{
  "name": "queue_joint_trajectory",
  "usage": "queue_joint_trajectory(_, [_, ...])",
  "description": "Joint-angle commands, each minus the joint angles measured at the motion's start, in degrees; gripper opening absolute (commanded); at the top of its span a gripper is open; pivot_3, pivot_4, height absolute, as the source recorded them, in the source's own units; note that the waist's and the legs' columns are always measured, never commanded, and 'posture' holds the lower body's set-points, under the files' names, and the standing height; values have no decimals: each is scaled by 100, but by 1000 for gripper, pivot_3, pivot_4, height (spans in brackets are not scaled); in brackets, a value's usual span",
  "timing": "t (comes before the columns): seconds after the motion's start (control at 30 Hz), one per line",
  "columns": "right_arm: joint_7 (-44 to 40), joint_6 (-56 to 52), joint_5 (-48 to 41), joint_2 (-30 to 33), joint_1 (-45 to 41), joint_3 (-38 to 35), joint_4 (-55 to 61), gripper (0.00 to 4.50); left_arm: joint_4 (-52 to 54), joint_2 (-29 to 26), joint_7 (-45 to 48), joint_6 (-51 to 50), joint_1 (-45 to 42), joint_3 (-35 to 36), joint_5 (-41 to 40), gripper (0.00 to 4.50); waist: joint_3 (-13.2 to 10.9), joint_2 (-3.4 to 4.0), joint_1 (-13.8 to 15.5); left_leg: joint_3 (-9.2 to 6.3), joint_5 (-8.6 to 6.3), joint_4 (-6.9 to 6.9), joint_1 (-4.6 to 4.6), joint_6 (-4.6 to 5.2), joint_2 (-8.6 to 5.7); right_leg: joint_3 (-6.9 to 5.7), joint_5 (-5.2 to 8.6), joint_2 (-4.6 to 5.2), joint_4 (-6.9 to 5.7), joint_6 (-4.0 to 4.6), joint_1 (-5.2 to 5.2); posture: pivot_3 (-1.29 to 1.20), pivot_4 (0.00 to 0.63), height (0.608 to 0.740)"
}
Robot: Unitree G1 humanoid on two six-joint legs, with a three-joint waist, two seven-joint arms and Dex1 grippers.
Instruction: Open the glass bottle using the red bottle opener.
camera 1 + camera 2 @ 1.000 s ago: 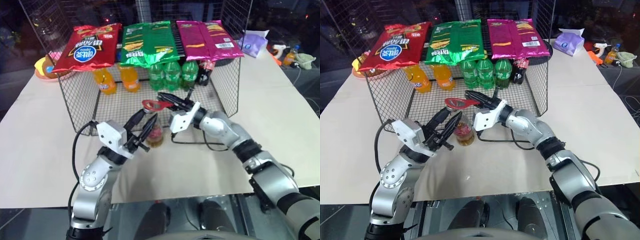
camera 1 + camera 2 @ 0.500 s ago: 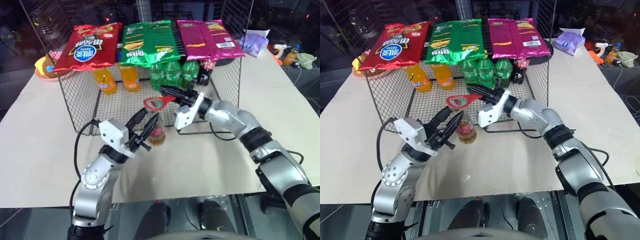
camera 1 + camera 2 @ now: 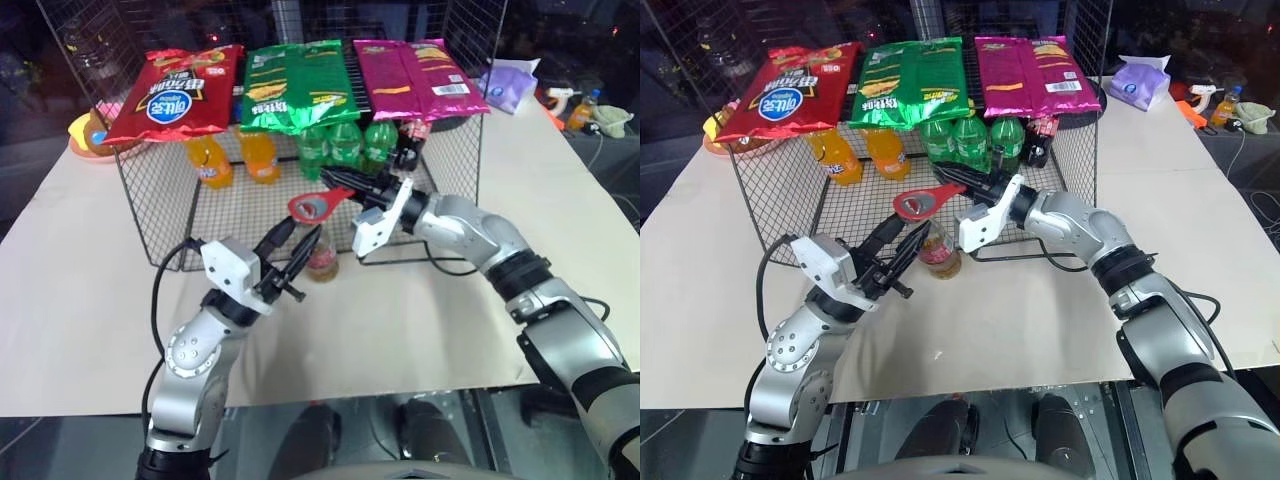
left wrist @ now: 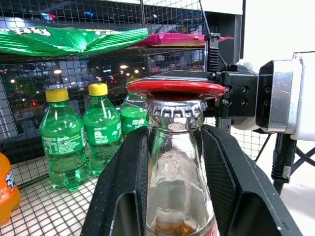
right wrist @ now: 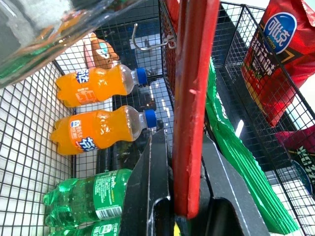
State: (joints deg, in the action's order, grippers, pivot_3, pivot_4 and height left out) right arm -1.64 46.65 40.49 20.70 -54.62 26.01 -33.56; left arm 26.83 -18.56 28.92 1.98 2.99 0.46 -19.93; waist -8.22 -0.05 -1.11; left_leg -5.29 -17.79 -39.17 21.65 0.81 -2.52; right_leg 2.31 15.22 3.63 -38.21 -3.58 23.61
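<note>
The glass bottle (image 3: 322,262) stands on the beige table just in front of the wire rack, its amber drink low inside. My left gripper (image 3: 303,232) is shut on the glass bottle, one black finger (image 4: 123,182) on each side below the neck. The crown cap (image 4: 174,111) sits on the bottle top. The red bottle opener (image 3: 313,206) hovers over the cap, its oval head (image 4: 175,87) lying right on top of it. My right gripper (image 3: 336,186) is shut on the opener's handle (image 5: 194,98), reaching in from the right.
A wire rack (image 3: 170,200) stands behind the bottle, with red, green and pink snack bags (image 3: 300,85) on top. Orange bottles (image 3: 212,160), green bottles (image 3: 345,145) and a dark bottle (image 3: 408,140) stand inside. A black cable (image 3: 440,265) lies under my right arm.
My right gripper has risen a little and rolled, tilting the opener over the cap, and its forearm has swung back toward the rack. The left gripper has hardly moved, but the bottle's lower end has swung right and back toward the rack.
</note>
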Motion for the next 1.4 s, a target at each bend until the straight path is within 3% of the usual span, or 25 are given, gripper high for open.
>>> queue_joint_trajectory(0.03, [-38, -107, -525, 20, -207, -418, 184, 0, -120, -41, -34, -186, 97, -13, 71, 1224, 0, 0, 0, 0, 0, 0, 0, 0, 0, 0, 0, 0, 0, 0, 0, 0, 150, 740])
queue_joint_trajectory(0.3, [-123, -222, -542, -14, -27, -371, 410, 0, -123, -97, 10, -218, 113, -46, 76, 1224, -1, 0, -4, -1, 0, 2, 0, 0, 1, 0, 0, 0, 2, 0, 0, 0, 150, 740])
queue_joint_trajectory(0.9, [697, -532, -20, 305, -236, -578, 624, 0, -442, -86, 136, -231, -160, -421, 184, 1224, -1, 0, 4, -1, 0, 4, 3, 0, 1, -2, 0, 0, 8, 0, 1, 0, 150, 740])
queue_joint_trajectory(1.4, [-972, -687, -2114, -217, 300, -651, 385, 0, -210, -78, 81, -342, -428, -384, 86, 1224, -1, 0, -46, -2, 0, 5, 4, 0, 5, -2, 0, -1, 11, 0, 0, 0, 150, 740])
